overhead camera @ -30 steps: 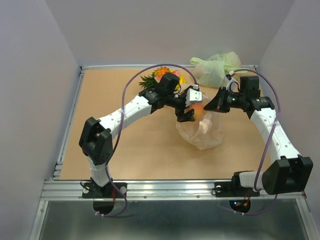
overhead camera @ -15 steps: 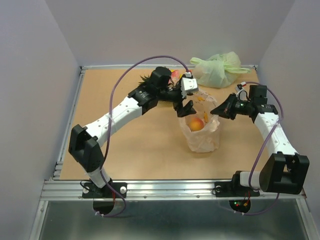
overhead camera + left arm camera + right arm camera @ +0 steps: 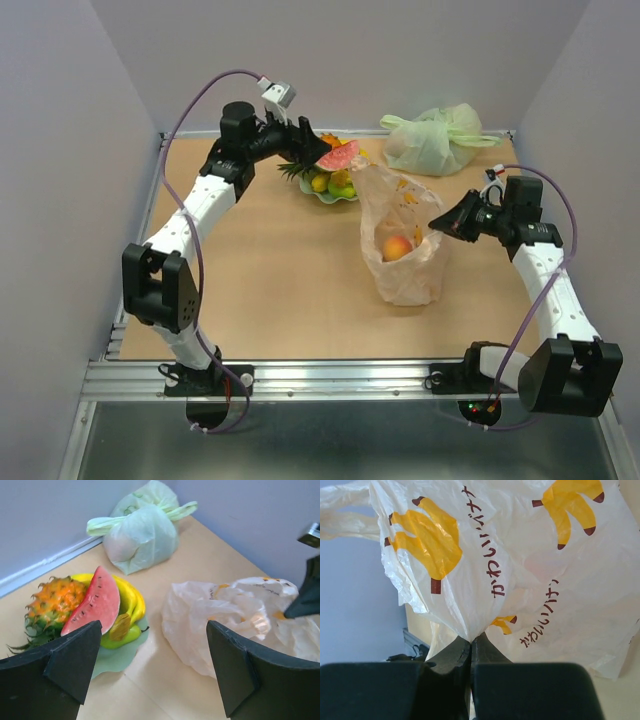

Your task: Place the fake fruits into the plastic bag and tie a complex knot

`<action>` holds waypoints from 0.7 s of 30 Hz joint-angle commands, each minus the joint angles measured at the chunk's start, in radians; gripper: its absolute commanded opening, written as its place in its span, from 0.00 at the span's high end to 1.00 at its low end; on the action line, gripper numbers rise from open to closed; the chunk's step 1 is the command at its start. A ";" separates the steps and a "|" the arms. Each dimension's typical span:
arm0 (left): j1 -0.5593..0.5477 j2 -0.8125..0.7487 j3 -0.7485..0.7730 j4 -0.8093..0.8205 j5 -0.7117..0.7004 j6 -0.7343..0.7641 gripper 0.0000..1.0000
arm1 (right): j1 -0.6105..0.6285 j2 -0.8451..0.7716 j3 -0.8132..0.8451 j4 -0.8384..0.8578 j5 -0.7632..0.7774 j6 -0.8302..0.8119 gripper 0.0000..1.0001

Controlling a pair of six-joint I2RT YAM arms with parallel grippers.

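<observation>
At the back-left of the table, the left gripper [image 3: 152, 630] hangs above the bowl [image 3: 117, 662], jaws spread fully and holding nothing. The bowl contains the watermelon slice [image 3: 97, 602], spiky orange fruit [image 3: 52, 602], bananas [image 3: 131, 600] and green fruit [image 3: 120, 637], none yet bagged.

At centre, right beside the bowl, the plastic bag [image 3: 405, 270] stands mouth-up with the peach [image 3: 397, 246] inside.

To the right, the right gripper [image 3: 470, 642] is clamped tight on a thin fold of the bag's rim, propping the mouth open.

Risks noted:
- The fruits are heaped touching one another, so a grasp on the watermelon may topple its neighbours off the bowl.
- The film is thin and held at one point only, so it may slip out or the mouth sag shut, sending a dropped fruit onto the table.
</observation>
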 commanded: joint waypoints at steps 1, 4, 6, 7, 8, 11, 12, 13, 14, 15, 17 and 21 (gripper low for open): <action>-0.005 0.050 -0.026 0.131 -0.110 -0.159 0.05 | -0.008 -0.018 -0.018 0.050 0.078 -0.020 1.00; 0.001 0.093 -0.015 0.161 -0.161 -0.213 0.24 | -0.008 -0.018 -0.012 0.050 0.115 -0.018 1.00; 0.005 0.117 -0.005 0.161 -0.195 -0.237 0.27 | -0.008 -0.015 -0.010 0.050 0.126 -0.016 1.00; 0.011 0.139 -0.006 0.173 -0.199 -0.263 0.28 | -0.008 -0.010 -0.007 0.050 0.124 -0.015 1.00; 0.018 0.148 -0.005 0.179 -0.202 -0.273 0.28 | -0.008 -0.007 -0.007 0.050 0.124 -0.013 1.00; 0.031 0.188 0.005 0.185 -0.218 -0.303 0.30 | -0.008 -0.007 -0.007 0.050 0.120 -0.012 1.00; 0.033 0.205 0.009 0.187 -0.224 -0.311 0.30 | -0.008 -0.006 -0.009 0.050 0.123 -0.013 0.99; 0.036 0.214 0.011 0.187 -0.229 -0.316 0.30 | -0.008 -0.006 -0.009 0.050 0.123 -0.015 1.00; 0.036 0.220 0.012 0.188 -0.236 -0.314 0.30 | -0.008 -0.004 -0.007 0.050 0.123 -0.015 1.00; 0.038 0.229 0.011 0.190 -0.247 -0.310 0.29 | -0.008 -0.004 -0.009 0.050 0.124 -0.016 1.00; 0.044 0.254 0.014 0.192 -0.258 -0.311 0.26 | -0.008 -0.001 -0.007 0.050 0.121 -0.016 1.00; 0.047 0.288 0.023 0.199 -0.256 -0.305 0.22 | -0.008 -0.001 -0.007 0.048 0.114 -0.018 1.00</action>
